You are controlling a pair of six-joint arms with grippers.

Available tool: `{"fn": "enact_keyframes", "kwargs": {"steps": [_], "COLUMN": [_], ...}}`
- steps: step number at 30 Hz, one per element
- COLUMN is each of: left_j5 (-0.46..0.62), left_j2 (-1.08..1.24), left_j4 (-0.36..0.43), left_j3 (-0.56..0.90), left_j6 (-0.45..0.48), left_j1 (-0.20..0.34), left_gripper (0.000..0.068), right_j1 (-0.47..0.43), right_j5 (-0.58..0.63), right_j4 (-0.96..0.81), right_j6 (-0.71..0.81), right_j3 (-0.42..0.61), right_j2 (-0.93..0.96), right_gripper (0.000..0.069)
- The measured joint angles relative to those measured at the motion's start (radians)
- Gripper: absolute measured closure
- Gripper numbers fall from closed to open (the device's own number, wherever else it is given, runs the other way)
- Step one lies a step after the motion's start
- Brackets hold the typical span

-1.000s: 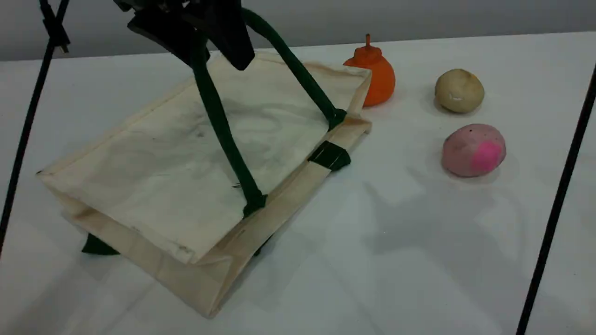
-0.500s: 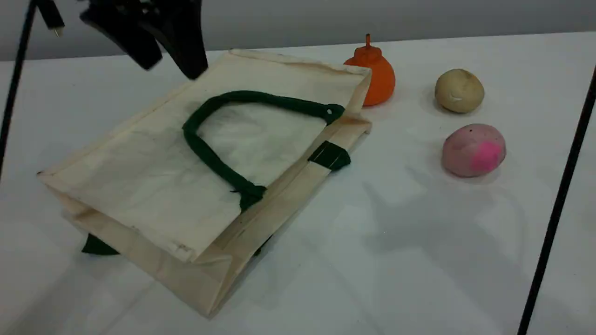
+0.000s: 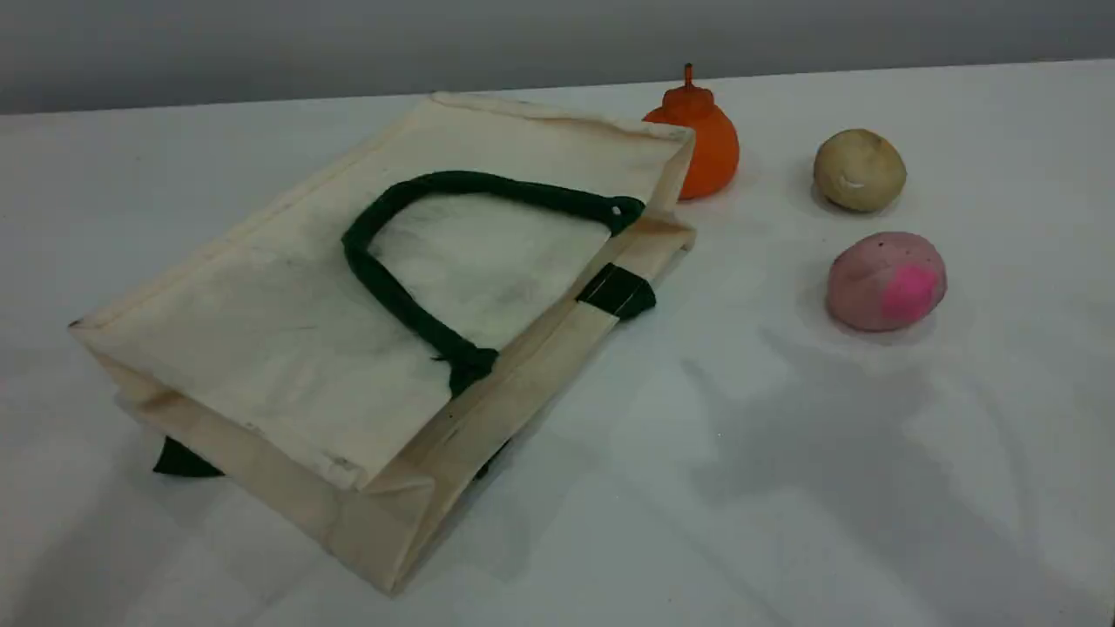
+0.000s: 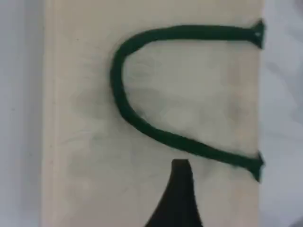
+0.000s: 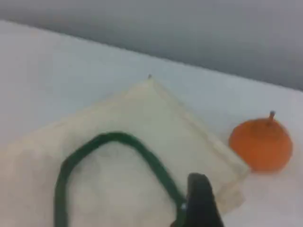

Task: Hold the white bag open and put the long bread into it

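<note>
One white bag [image 3: 287, 331] lying flat, handle [image 3: 392, 296] draped on top

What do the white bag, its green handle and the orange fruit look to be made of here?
The white bag: matte woven fabric, likely canvas, going by its soft creases, folded seams and faint stains. The green handle: thick rope-like cord, dull and slightly fuzzy, lying limp on the panel. The orange fruit: probably moulded plastic or foam, since its colour is uniform and its skin smooth with a faint sheen.

Cream white bag [image 3: 287, 331], dark green handle [image 3: 392, 296].
</note>
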Motion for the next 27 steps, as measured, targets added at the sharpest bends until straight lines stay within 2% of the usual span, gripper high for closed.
{"fn": "enact_keyframes", "kwargs": {"steps": [5, 13, 18, 25, 27], "left_j5": [0.044, 0.039, -0.033, -0.241, -0.263], "left_j2": [-0.101, -0.287, -0.448, -0.732, -0.821], "left_j4": [-0.043, -0.07, -0.072, -0.099, -0.09], "left_j3": [0.004, 0.126, 0.276, 0.508, 0.561], "left_j6": [-0.006, -0.003, -0.018, -0.025, -0.019], "left_j1": [0.0, 0.0, 0.0, 0.0, 0.0], "left_gripper": [0.0104, 0.0104, 0.0104, 0.0104, 0.0104], "right_j1": [0.0, 0.0, 0.0, 0.0, 0.0], "right_j5": [0.021, 0.066, 0.088, 0.105, 0.105], "right_j4": [0.0, 0.0, 0.0, 0.0, 0.0], "right_j6": [-0.001, 0.0, 0.0, 0.0, 0.0], "right_j3": [0.074, 0.083, 0.083, 0.083, 0.083], "right_j2": [-0.044, -0.114, -0.121, -0.12, -0.118], "right_gripper": [0.0261, 0.0261, 0.0261, 0.0261, 0.0261]}}
